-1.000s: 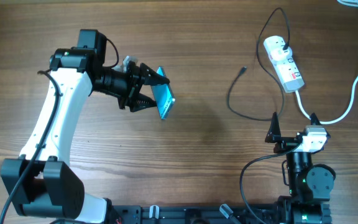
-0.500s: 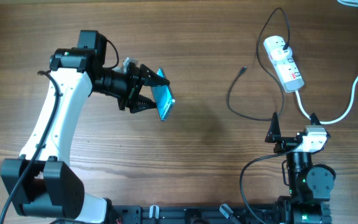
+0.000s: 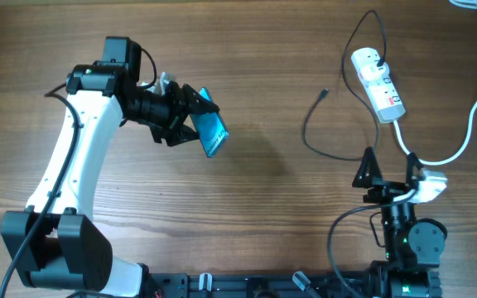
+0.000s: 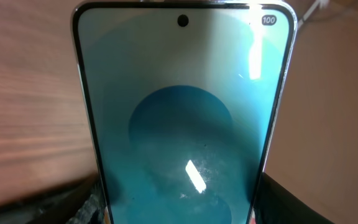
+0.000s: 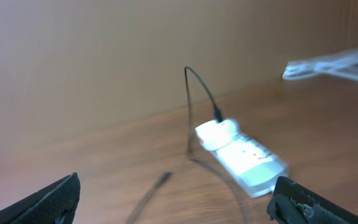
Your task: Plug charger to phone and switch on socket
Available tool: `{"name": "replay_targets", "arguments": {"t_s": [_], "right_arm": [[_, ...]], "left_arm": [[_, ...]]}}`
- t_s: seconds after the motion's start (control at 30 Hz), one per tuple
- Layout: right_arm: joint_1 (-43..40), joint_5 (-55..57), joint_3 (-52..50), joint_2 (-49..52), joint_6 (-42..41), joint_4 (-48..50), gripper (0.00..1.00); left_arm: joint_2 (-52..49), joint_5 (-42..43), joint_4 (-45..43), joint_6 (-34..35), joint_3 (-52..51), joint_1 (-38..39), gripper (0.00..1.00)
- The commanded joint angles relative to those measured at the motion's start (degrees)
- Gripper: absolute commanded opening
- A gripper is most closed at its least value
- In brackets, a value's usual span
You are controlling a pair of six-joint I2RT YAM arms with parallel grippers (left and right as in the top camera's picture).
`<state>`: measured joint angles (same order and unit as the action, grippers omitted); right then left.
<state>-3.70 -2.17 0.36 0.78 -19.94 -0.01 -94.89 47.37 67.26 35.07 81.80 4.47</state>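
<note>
My left gripper (image 3: 195, 124) is shut on the phone (image 3: 213, 133), held tilted above the table left of centre. In the left wrist view the teal screen of the phone (image 4: 179, 112) fills the frame, with the black fingers (image 4: 73, 202) at its two long edges. The socket (image 3: 379, 87) lies at the back right, with the charger's white adapter (image 3: 367, 60) plugged into its far end. The black cable (image 3: 305, 132) loops on the table and its connector tip (image 3: 325, 93) lies loose. My right gripper (image 3: 390, 170) stands open near the front right, facing the socket (image 5: 244, 155) and the cable tip (image 5: 160, 180).
The power strip's thick white cord (image 3: 470, 124) curves from the strip past my right gripper and off to the back right corner. My left arm (image 3: 65, 165) crosses the left side of the wooden table (image 3: 263, 207).
My left gripper has shifted slightly down and left with the phone, tilting it. My right wrist has turned a little; the right wrist view is blurred.
</note>
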Motion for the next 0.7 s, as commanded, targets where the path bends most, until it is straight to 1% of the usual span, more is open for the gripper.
{"name": "replay_targets", "arguments": {"t_s": [0.0, 0.1, 0.2, 0.27, 0.37, 0.47, 0.53, 0.67], "right_arm": [[-0.3, -1.9, -0.1, -0.6, -29.2, 0.1, 1.00], [-0.3, -2.0, -0.1, -0.6, -39.9, 0.2, 0.99], [-0.3, -3.8, -0.1, -0.6, -44.7, 0.3, 1.00], [-0.3, -8.7, -0.1, -0.5, -43.4, 0.9, 1.00], [-0.3, -20.3, -0.1, 0.1, -32.3, 2.6, 1.00], [-0.3, -24.9, -0.1, 1.0, -25.2, 2.6, 1.00], [-0.3, -25.7, -0.1, 1.8, -24.5, 3.0, 1.00], [-0.1, -31.2, -0.1, 4.1, -21.7, 5.9, 1.00]], "left_arm": [[2.0, -7.0, -2.3, 0.3, 0.0, -0.2, 0.48], [2.0, -11.3, -4.2, 2.0, 0.0, -0.2, 0.49], [2.0, -12.7, -5.5, 2.8, 0.0, -0.1, 0.48], [2.0, -13.8, -6.1, 3.3, 0.0, 0.3, 0.48], [2.0, -16.0, -6.9, 4.2, 0.0, 1.8, 0.48], [2.0, -17.7, -8.7, 5.3, 0.0, 3.8, 0.48], [2.0, -18.5, -9.8, 7.1, 0.0, 5.2, 0.48], [2.0, -19.2, -11.5, 9.3, 0.0, 7.5, 0.48]]}}
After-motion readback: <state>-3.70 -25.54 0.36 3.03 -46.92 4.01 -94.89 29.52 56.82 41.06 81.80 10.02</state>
